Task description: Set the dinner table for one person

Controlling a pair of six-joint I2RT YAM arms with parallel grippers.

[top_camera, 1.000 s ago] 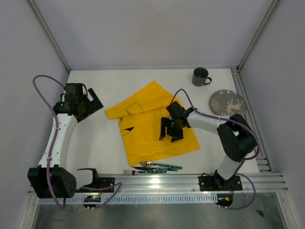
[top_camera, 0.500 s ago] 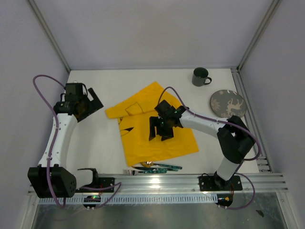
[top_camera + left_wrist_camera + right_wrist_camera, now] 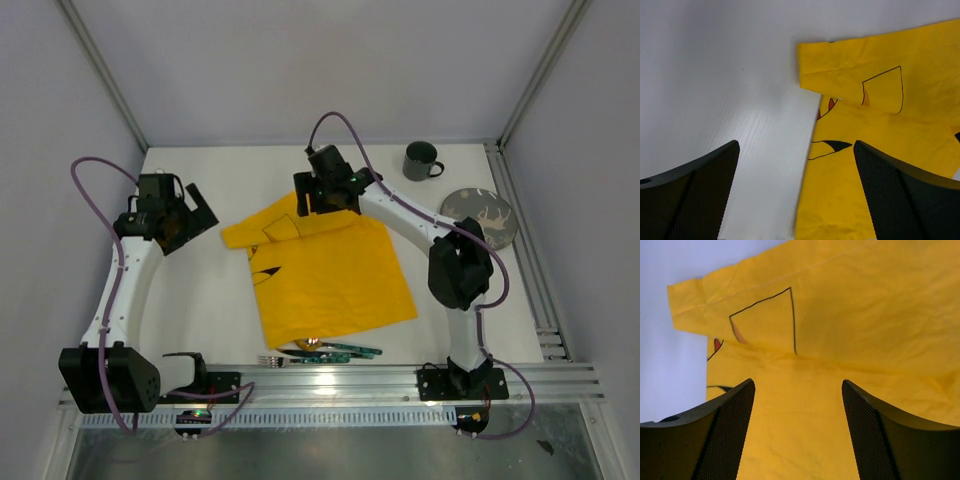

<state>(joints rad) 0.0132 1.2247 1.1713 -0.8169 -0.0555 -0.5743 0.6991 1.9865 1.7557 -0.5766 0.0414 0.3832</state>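
Hovering my right hand [image 3: 797, 407], open and empty, over cloth [image 3: 855, 300] fold; low pinch may grab both layers, bunch cloth.

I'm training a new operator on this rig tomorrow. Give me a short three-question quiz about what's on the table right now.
1. Fill in: the mug and the plate both sit on the robot's ___ side of the dinner table.
2. Which lies at the near edge, closest to the robot? A) mug B) plate C) cutlery
3. True or false: the left claw and the right claw are both open, holding nothing.
Key: 1 right; 2 C; 3 true.
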